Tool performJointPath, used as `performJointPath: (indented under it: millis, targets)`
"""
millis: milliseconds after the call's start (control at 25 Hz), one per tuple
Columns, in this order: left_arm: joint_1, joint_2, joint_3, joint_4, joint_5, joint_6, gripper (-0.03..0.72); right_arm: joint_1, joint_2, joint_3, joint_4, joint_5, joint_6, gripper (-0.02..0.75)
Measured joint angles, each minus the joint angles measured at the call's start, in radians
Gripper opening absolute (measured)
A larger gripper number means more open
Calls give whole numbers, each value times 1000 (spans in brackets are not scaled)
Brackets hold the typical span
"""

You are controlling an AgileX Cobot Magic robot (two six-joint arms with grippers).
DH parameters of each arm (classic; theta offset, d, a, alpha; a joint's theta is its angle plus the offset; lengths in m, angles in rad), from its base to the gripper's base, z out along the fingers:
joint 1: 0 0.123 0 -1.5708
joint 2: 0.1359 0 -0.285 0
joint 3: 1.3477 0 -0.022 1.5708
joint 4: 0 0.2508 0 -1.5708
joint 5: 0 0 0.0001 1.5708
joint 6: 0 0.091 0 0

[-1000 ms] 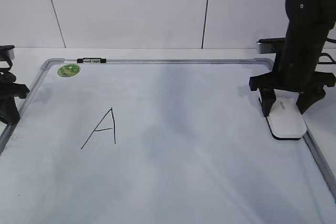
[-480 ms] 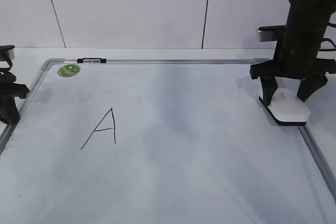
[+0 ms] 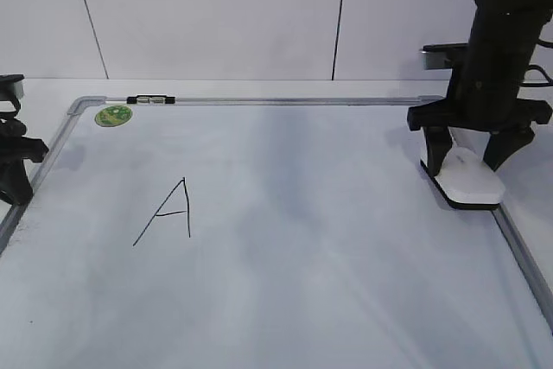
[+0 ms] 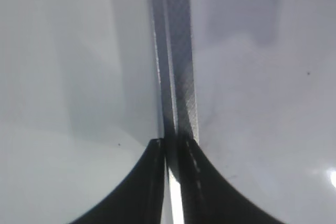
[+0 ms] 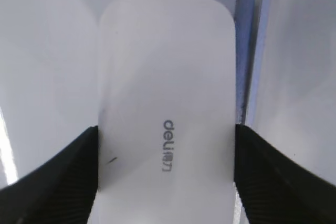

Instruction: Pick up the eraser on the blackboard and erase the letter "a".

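The blackboard [image 3: 285,239] fills the table, and the only mark I see on it is an angular capital "A" [image 3: 168,212] at its left; no cursive "a" shows, so I risk wiping the wrong letter. My right gripper [image 3: 467,162] clamps the eraser [image 3: 471,181] by its long sides at the board's right edge, tilted, nose down. If the felt lands edge-first it could skid or twist out of my fingers. My left gripper [image 4: 170,148] hangs closed and empty over the frame.
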Motion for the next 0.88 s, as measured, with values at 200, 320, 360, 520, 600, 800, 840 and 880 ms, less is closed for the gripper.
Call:
performJointPath:
  millis: [200,320,360,520,600,800,840,880]
  targets:
    - [0,0,0,0,0,0,65,0,6,-3,4,3,-2,598]
    - [0,0,0,0,0,0,65,0,16,-5,6,3,-5,611]
    - [0,0,0,0,0,0,65,0,20,-5,6,3,-5,614]
    - [0,0,0,0,0,0,65,0,33,-9,7,3,-7,622]
    - [0,0,0,0,0,0,65,0,35,-9,7,3,-7,624]
    - [0,0,0,0,0,0,65,0,35,-9,7,3,-15,624]
    - [0,0,0,0,0,2,67,0,33,-9,7,3,-17,624]
    - [0,0,0,0,0,2,67,0,28,-9,7,3,-19,624]
